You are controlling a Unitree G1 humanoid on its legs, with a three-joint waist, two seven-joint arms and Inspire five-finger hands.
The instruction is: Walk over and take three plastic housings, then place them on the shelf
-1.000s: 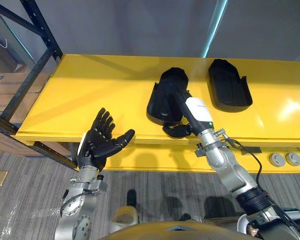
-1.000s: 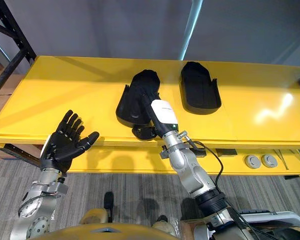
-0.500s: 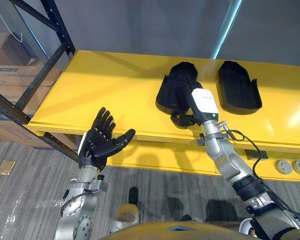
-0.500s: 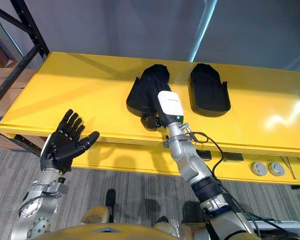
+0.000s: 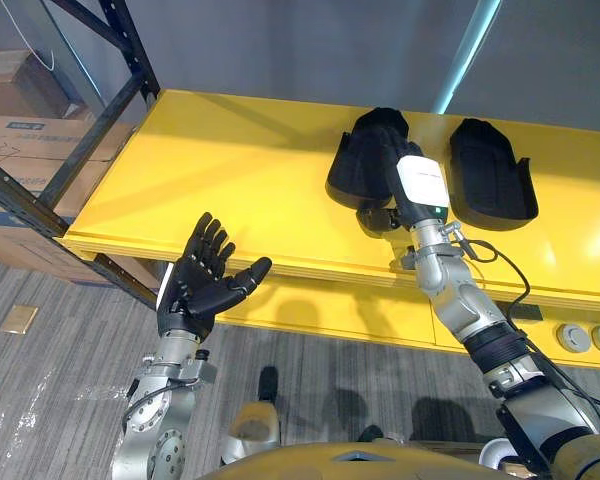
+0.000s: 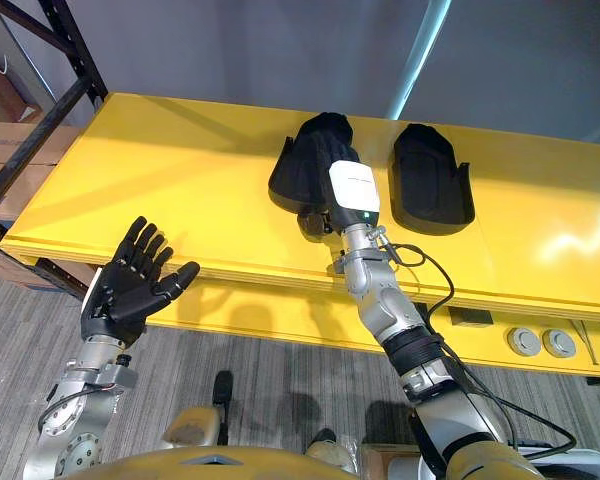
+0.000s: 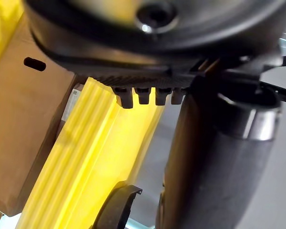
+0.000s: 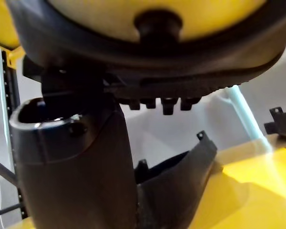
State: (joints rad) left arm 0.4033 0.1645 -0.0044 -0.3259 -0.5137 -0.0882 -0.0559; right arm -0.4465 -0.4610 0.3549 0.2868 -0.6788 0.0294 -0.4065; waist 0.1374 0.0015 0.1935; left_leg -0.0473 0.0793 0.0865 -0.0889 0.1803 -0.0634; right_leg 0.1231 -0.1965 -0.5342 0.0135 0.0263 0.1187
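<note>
Two black plastic housings lie on the yellow shelf [image 5: 230,170]. The left housing [image 5: 355,165] is under my right hand [image 5: 385,205], which reaches over its near end. That hand's fingers run straight along the housing's top, and the thumb [image 6: 310,222] sits at the near edge. Past this thumb [image 8: 76,162], the housing's wall [image 8: 181,171] stands on the yellow surface. The right housing [image 5: 490,185] lies alone beside it. My left hand [image 5: 202,285] hovers palm up in front of the shelf's front edge, open, with nothing in it.
A dark rack upright [image 5: 70,120] with diagonal braces stands at the shelf's left end, and cardboard boxes [image 5: 20,140] lie behind it. Two round grey sockets [image 5: 570,338] sit under the shelf at the lower right. The shelf's left half is bare yellow.
The camera has shifted. My right hand has reached further in and moved the left housing deeper onto the shelf, until its far end passes the right housing's. The left hand stays as it was.
</note>
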